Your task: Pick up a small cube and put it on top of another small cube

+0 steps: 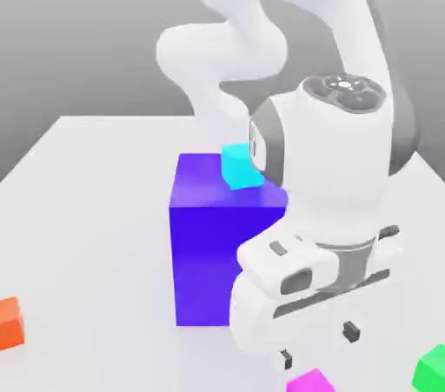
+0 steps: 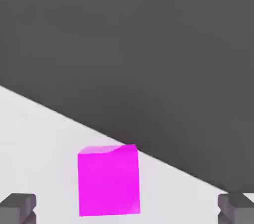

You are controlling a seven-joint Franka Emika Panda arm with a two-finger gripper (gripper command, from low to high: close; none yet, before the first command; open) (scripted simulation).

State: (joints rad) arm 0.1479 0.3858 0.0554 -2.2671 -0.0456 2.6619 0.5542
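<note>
At the exterior view's left edge of the table (image 1: 104, 251): orange cube (image 1: 10, 324). Next, cyan cube (image 1: 241, 166) atop the blue box (image 1: 209, 269). Gripper (image 1: 318, 347) parted, empty, above the magenta cube (image 2: 109, 183), which sits by the table's near edge. Risk: lowering off-centre could knock it over that edge. Cube: glossy, flat-faced, upright. Far right, green cube (image 1: 431, 371).
</note>
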